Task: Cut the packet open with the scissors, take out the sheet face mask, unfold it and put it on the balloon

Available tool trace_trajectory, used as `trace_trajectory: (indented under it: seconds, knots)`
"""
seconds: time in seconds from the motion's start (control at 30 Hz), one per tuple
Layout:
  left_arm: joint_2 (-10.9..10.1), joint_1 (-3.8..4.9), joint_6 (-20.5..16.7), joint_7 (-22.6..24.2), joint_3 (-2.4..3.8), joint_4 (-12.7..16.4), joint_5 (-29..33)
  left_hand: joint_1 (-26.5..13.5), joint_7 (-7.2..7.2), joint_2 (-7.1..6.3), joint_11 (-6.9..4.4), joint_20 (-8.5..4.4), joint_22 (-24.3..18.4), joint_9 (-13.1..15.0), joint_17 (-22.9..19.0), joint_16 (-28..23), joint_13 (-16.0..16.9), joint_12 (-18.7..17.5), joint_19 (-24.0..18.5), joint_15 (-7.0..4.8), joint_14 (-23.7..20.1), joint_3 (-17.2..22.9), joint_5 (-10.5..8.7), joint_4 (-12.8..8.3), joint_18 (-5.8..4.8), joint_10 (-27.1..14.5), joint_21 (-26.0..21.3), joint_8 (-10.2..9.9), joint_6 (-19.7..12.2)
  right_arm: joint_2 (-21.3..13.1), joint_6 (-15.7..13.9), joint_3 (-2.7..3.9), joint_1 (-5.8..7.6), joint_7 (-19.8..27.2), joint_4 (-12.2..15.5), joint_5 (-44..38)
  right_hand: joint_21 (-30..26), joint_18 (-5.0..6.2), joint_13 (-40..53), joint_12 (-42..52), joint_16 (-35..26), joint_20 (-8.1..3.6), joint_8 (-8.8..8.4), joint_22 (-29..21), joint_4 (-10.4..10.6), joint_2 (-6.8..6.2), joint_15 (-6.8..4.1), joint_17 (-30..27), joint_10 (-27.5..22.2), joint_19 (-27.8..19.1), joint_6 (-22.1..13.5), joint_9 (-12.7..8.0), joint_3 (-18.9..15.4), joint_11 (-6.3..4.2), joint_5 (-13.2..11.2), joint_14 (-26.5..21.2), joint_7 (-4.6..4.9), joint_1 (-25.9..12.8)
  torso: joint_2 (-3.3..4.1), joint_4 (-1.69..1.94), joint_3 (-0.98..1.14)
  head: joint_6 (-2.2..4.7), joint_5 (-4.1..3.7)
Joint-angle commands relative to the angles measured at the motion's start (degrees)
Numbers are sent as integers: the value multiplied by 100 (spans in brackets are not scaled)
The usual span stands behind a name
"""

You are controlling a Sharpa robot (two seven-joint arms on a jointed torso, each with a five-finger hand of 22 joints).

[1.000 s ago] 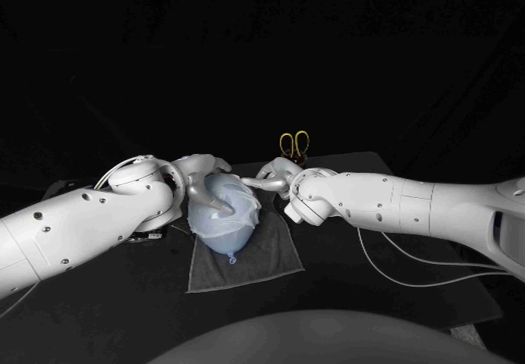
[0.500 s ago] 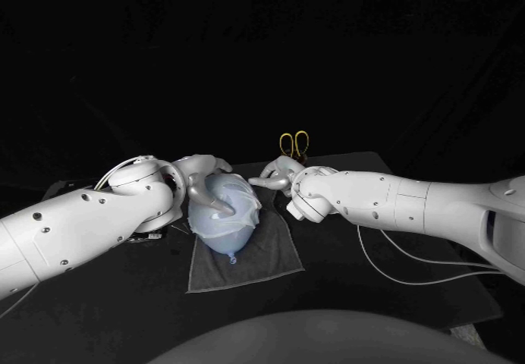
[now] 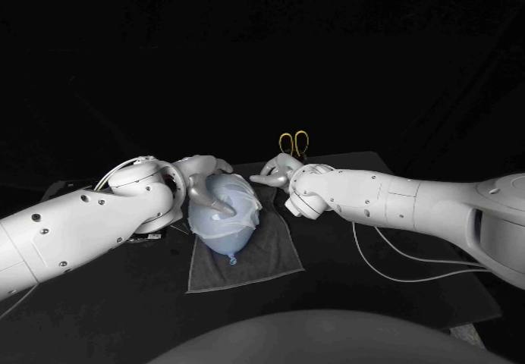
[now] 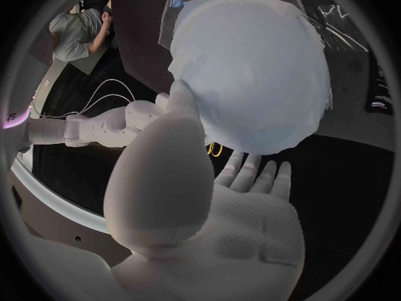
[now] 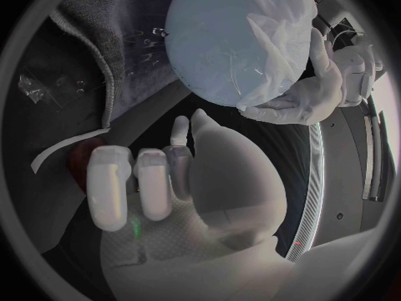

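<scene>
A pale blue balloon (image 3: 224,216) lies on a grey towel (image 3: 249,258), with the white sheet mask (image 4: 250,67) draped over it. My left hand (image 3: 203,186) cups the balloon's side, thumb (image 4: 167,174) against the mask and fingers (image 3: 210,200) round the far side. In the right wrist view the mask (image 5: 280,50) wrinkles over the balloon (image 5: 221,40) where the left hand (image 5: 311,93) holds it. My right hand (image 3: 278,172) hovers just beside the balloon, holding nothing, fingers (image 5: 138,184) curled in. The yellow-handled scissors (image 3: 293,142) stand behind it.
The opened clear packet (image 4: 336,19) lies on the table beside the balloon. A cut-off white strip (image 5: 67,147) and a clear scrap (image 5: 33,87) lie by the towel (image 5: 109,53). White cables (image 3: 405,265) trail under the right arm.
My right hand has drawn back a little from the balloon toward the scissors. The left hand and the balloon stay where they were.
</scene>
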Motion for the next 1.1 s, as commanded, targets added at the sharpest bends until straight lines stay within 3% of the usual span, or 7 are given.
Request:
trace_trajectory:
  seconds: [0.03,0.27,0.37,0.47,0.8,1.1]
  knots:
    - [-16,-12,139,-52,-14,-10,2,50,808,-5,-16,-22,-5,4,-2,3,5,-4,-19,-40,-10,-21,-18,12,-26,33,5,34,51,-184,-201,10,0,181,295,-68,24,-73,1162,13,29,-53,10,1386,147,-82,-202,1505,552,466,20,-28,-87,-190,-10,780,5,-157,1,-5,-4,0,25]
    - [-50,-12,135,-50,-14,-9,3,53,808,-4,-17,-22,-5,4,-2,3,5,-5,-21,-41,-9,-20,-18,12,-26,35,4,34,53,-764,-177,27,-12,685,1244,43,45,-78,1182,33,29,-31,73,1393,210,-151,-179,1505,566,474,46,-79,-682,-169,-12,780,24,-983,3,-9,-1,0,28]
    - [-62,-12,130,-50,-15,-12,5,62,806,-3,-20,-22,-7,6,-1,3,5,-5,-27,-44,-5,-16,-18,13,-23,41,2,36,57,-916,-111,29,-26,785,1511,60,48,-79,1183,34,29,-32,83,1394,209,-144,-182,1505,566,475,43,-83,-741,-171,-12,780,20,-1017,-2,-24,7,0,40]
    - [-70,-12,127,-48,-15,-12,7,65,805,-3,-21,-23,-7,4,-3,2,5,-6,-26,-45,-7,-9,-18,13,-22,43,2,33,54,-1000,-73,31,-42,829,1682,72,47,-78,1177,26,29,-33,92,1393,209,-135,-184,1505,562,474,38,-86,-797,-173,-12,780,18,-1042,-5,-10,7,0,38]
    - [-66,-12,124,-32,-15,-18,27,76,804,-2,-23,-23,-7,5,-3,1,4,-11,-29,-48,-6,12,-18,12,-19,41,1,34,58,-991,31,31,-63,737,1777,204,55,-80,1183,33,29,-34,105,1396,209,-115,-186,1505,566,477,36,-90,-858,-175,-12,780,15,-1067,-4,1,-9,0,33]
    - [-58,-12,119,-24,-16,-5,41,76,804,-2,-23,-23,-7,5,-3,1,4,-11,-29,-48,-6,12,-18,12,-19,41,1,34,58,-789,144,31,-67,407,1466,409,43,-77,1192,43,29,-40,148,1392,184,-22,-195,1505,571,473,37,-92,-927,-186,-11,780,1,-954,-2,9,-8,0,41]
